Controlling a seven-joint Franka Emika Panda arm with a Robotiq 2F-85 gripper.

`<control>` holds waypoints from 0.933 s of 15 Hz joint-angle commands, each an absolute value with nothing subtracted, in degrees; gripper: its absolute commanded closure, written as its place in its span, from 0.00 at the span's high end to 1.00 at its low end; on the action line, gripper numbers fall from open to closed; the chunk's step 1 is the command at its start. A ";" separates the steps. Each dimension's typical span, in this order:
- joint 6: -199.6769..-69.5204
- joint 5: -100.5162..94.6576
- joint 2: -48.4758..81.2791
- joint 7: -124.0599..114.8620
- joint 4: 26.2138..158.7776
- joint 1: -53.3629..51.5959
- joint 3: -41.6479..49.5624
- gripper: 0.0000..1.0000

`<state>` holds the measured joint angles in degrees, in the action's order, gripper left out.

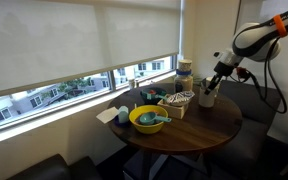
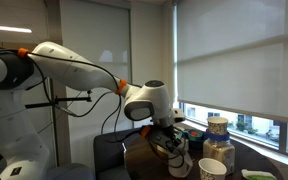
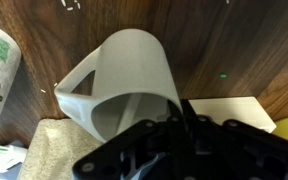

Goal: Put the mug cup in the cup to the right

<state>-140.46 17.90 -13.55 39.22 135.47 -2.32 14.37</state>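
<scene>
In the wrist view the cream-white mug fills the middle, its handle to the left and its opening tilted toward the camera. My gripper is shut on the mug's rim, one finger inside the wall. In an exterior view the gripper holds the mug at the far right side of the round table. In an exterior view the gripper is over the table's near side. A small beige cup stands upright just to its right, apart from it.
The round wooden table carries a yellow bowl, a patterned dish on a box and a blue-patterned stacked container, which also shows in an exterior view. A tan jar of grain stands beside the mug. The window is close behind.
</scene>
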 commanded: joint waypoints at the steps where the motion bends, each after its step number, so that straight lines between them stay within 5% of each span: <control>1: -141.41 16.39 -15.35 34.63 134.88 -0.82 11.76 0.01; 14: -143.12 -4.34 -25.86 15.25 128.51 8.27 9.31 0.02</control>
